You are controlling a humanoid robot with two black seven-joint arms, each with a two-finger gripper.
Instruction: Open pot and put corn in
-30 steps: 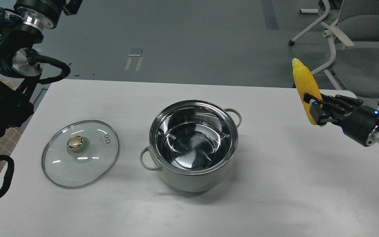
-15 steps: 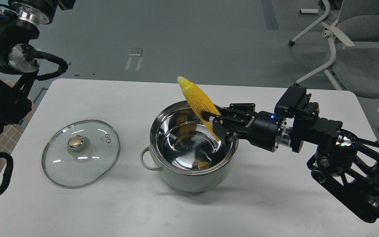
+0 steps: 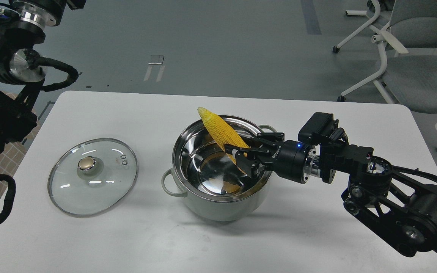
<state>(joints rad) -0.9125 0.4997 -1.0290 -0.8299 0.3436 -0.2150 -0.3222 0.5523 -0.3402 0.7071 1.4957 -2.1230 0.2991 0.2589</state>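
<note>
In the last half second I've dropped my right gripper (image 3: 241,159), still clamped on the corn (image 3: 221,133), lower over the open pot (image 3: 218,204), so its butt sits inside the rim, tip still tilted out: release seems next.

bright yellow bumpy corn (image 3: 220,129), pale grey-green pot (image 3: 218,206) with shiny steel inside, white table (image 3: 127,242)

The bumpy yellow plastic corn cob (image 3: 218,129) hid its lower end behind the right gripper (image 3: 243,159); the frame's edge cut off the left gripper.
</note>
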